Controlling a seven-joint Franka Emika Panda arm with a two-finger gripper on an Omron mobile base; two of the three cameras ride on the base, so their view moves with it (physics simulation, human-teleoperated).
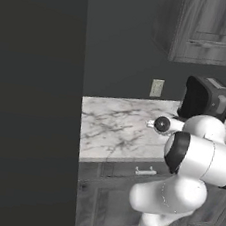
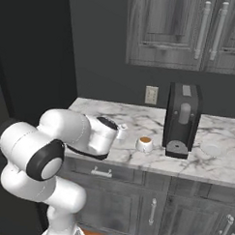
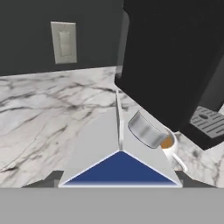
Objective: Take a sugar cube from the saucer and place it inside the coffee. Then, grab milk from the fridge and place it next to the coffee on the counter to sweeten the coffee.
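Observation:
The milk (image 3: 119, 148), a white carton with a blue panel and a silver cap, fills the lower middle of the hand view, and my gripper (image 3: 118, 183) is shut on it, a dark fingertip at each side. Just behind the carton stands the coffee (image 3: 169, 144), a white cup with brown liquid. From the right base view the gripper (image 2: 122, 132) hovers over the counter (image 2: 138, 123) with the milk, a little left of the coffee (image 2: 145, 144). The saucer (image 2: 214, 149) lies right of the machine. The black fridge (image 1: 31, 99) rises at the left.
A tall black coffee machine (image 2: 182, 120) stands right beside the cup and looms close in the hand view (image 3: 175, 57). A wall outlet (image 2: 151, 95) sits behind the counter. Grey wood cabinets (image 2: 171, 30) hang above. Bare marble (image 1: 112, 130) stretches left toward the fridge.

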